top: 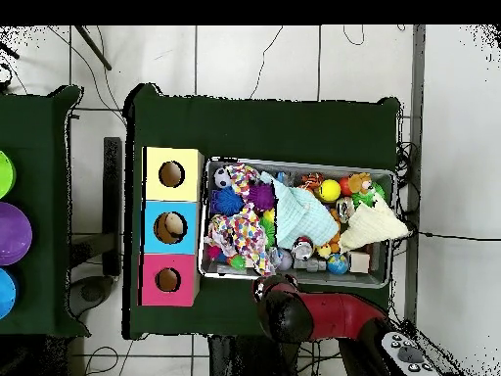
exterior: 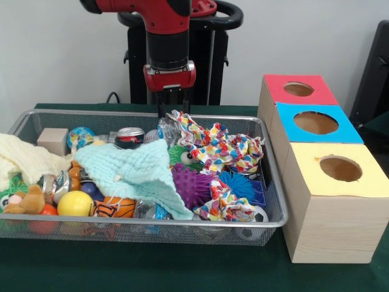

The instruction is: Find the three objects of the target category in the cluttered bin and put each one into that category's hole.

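Bin (exterior: 270, 176): wire mesh, on green table (exterior: 182, 267), heaped with cloths, balls, cans. Clear bottle (exterior: 167, 129) at far rim, crumpled. Gripper (exterior: 173, 111): directly above that bottle, fingers fully open, not clamped. Blue-topped hole (exterior: 315, 123): middle box, beside bin.

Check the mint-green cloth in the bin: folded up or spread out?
Spread out. In the front view the mint-green cloth lies open across the middle of the bin, draped over toys, one corner reaching the front rim.

A robot lab: green-clothed table (exterior: 182, 267) on a tiled floor (top: 254, 59) strung with loose cables (top: 294, 44).
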